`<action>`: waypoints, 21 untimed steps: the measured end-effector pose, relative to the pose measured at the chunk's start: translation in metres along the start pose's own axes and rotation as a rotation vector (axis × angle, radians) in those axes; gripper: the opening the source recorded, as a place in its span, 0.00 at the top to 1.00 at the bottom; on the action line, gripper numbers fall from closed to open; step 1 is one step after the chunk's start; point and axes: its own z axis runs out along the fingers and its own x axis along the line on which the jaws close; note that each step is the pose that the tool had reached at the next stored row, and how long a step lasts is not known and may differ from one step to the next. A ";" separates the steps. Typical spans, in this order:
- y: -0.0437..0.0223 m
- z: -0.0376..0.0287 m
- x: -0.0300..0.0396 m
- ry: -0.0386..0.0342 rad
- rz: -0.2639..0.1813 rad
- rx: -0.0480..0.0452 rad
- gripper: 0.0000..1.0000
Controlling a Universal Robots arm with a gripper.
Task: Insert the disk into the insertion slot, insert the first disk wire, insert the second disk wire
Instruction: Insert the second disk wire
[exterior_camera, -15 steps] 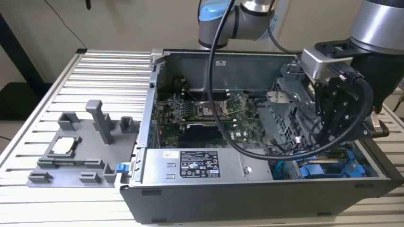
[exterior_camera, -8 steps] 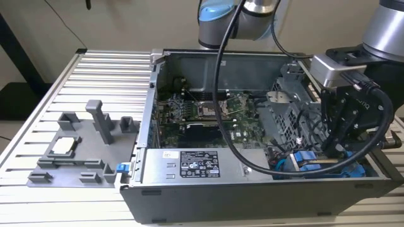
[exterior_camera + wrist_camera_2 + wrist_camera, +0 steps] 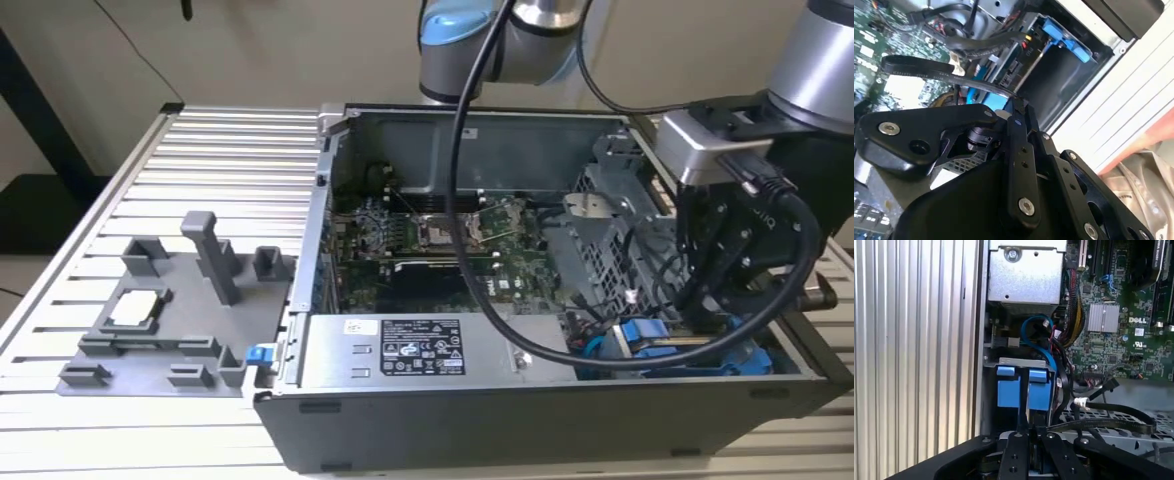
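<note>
The open grey metal computer case (image 3: 561, 400) lies flat on the ribbed silver table (image 3: 200, 200), so the arm can reach down into it from above. The black robot gripper (image 3: 1029, 437) hangs low over the near corner of the case on the exterior view's right, just above the grey sheet-metal insertion slot with blue plastic tabs (image 3: 1019, 385). Its two black fingers (image 3: 1016, 120) sit close together, and they pinch a cable. The flat grey disk in its bright blue carrier (image 3: 681, 350) seems to sit down in that slot, with blue edges showing near the case's front wall. I count two blue tabs side by side at the slot's mouth. One thin blue wire (image 3: 1036, 335) loops just past the slot, and one flat black cable (image 3: 939, 67) runs to the fingertips, its end held between them. One big grey labelled power box (image 3: 420, 350) sits in the case to the exterior view's left of the slot. One grey plastic holder stand (image 3: 174, 310) rests on the table, well apart.
</note>
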 end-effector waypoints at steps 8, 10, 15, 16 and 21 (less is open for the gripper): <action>-0.0026 0.0002 0.0004 -0.1087 0.015 -0.0046 0.84; -0.0076 0.0005 0.0007 -0.1102 0.016 -0.0334 0.84; -0.0209 0.0010 0.0022 -0.1126 0.016 -0.0864 0.84; -0.0218 0.0012 0.0032 -0.1127 0.016 -0.0875 0.84; -0.0236 0.0033 0.0115 -0.1135 0.018 -0.0885 0.84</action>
